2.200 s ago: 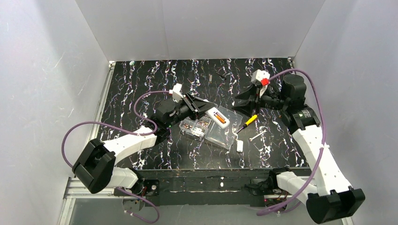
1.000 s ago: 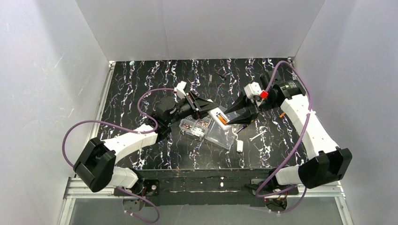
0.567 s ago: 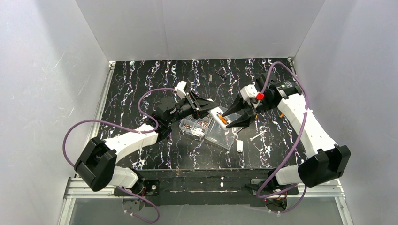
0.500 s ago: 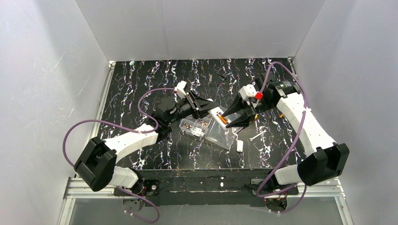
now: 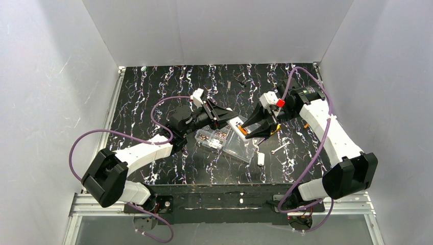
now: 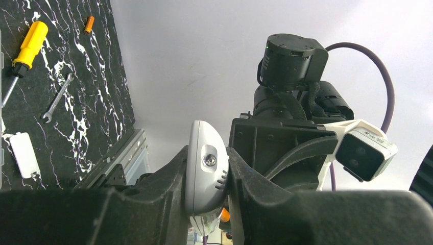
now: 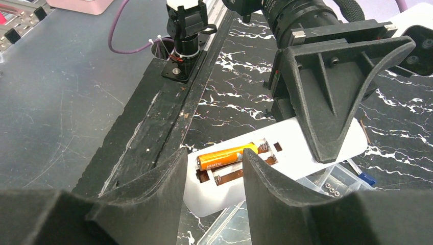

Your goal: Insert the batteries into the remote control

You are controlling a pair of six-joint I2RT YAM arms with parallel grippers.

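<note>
Left gripper point(image 6: 207, 171) clamped; right gripper point(image 7: 210, 168) partly open.

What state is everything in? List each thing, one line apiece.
remote control: clamped in left gripper, battery recess uncovered, one slot empty
battery: lying in the recess
second battery: loose on the table
battery cover: off, lying on table
left gripper: shut on remote control
right gripper: open over the recess
screw box: lid looks open
</note>
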